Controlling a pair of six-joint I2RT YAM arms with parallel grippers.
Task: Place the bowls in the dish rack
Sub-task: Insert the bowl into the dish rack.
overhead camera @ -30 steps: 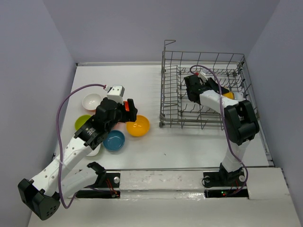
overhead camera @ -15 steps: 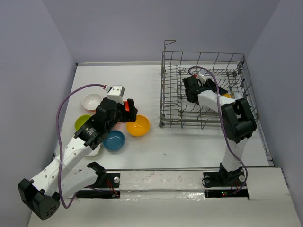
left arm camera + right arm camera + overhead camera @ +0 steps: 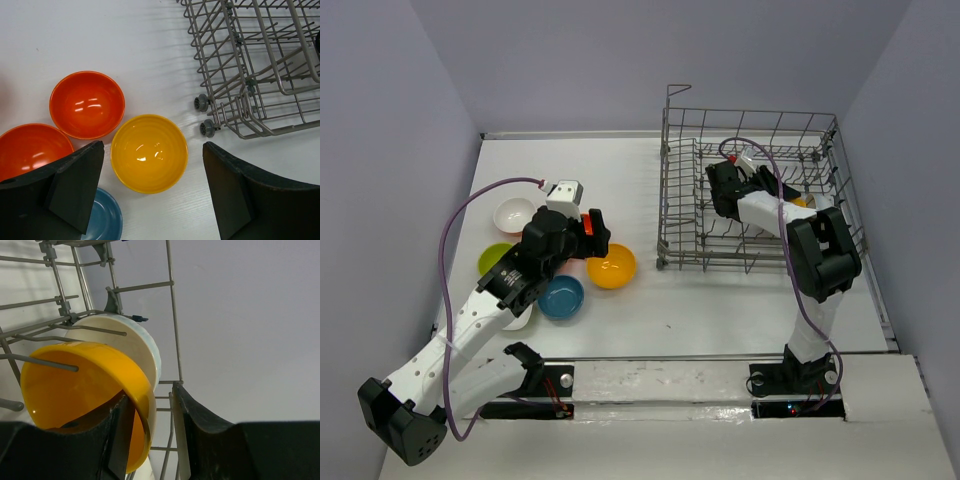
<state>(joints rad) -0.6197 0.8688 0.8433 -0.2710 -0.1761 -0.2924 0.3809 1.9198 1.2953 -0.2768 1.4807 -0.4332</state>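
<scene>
Slick, stiff bowls (image 3: 87, 104): I'd pinch the rim.
My left end effector (image 3: 153, 150) gapes above the yellow bowl (image 3: 149, 160) on the table (image 3: 100, 40); my right end effector (image 3: 151, 395), jaws apart, straddles the racked bowl (image 3: 75, 390) inside the dish rack (image 3: 680, 200).

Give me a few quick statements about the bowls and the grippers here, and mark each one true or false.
The left gripper hangs open over the loose yellow bowl. True.
The racked yellow bowl stands alone. False: a white bowl stands right behind it.
The blue bowl sits in the dish rack. False: it lies on the table, beside the left arm.
The right gripper reaches inside the dish rack. True.
</scene>
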